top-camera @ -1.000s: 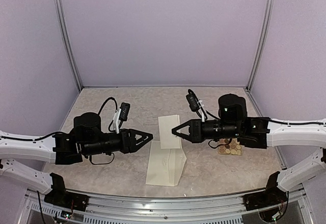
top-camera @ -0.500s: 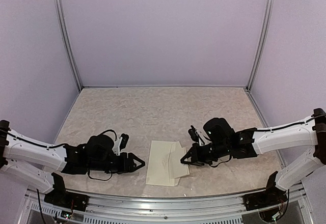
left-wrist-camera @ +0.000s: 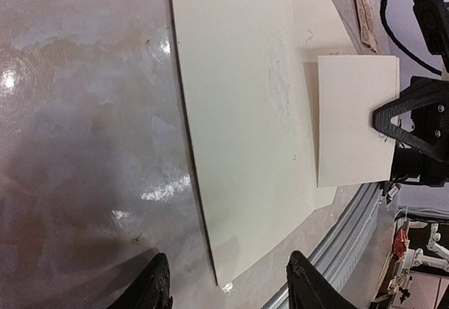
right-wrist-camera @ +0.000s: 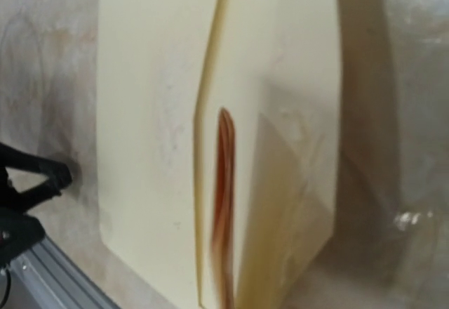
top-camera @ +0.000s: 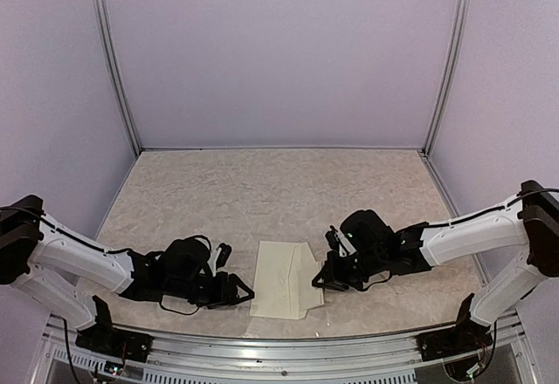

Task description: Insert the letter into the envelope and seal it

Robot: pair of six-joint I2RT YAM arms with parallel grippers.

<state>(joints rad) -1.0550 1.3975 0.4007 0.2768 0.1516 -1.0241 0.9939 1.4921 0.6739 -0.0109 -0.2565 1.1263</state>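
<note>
My right fingers (left-wrist-camera: pixel 384 118) are clenched on the edge of the letter (left-wrist-camera: pixel 354 123). It is a small, stiff rectangle of cream card, and its shadow on the paper below suggests it rides just above it. The right wrist view shows the card nearly edge-on. There is a reddish-brown streak close to the lens that I can't identify.

The envelope (left-wrist-camera: pixel 238 112) lies flat under the letter. It is larger, made of the same off-white matte paper, and a little dimpled in the middle. Its long axis runs from the near edge of the surface (left-wrist-camera: pixel 84 112) away from the arms. The letter overlaps its right side and runs roughly parallel to it. The right arm therefore has the insertion, and that depends on where the mouth sits relative to the card's leading edge. I can't make out the mouth or flap line clearly.

My left fingers (left-wrist-camera: pixel 158 291) are released, spread and holding nothing. They are low over the surface, and the envelope's left long edge and near corner are just ahead of them. I judge them well placed to pin that side down.

The surface is glossy, marbled beige, and looks slippery for loose paper.
</note>
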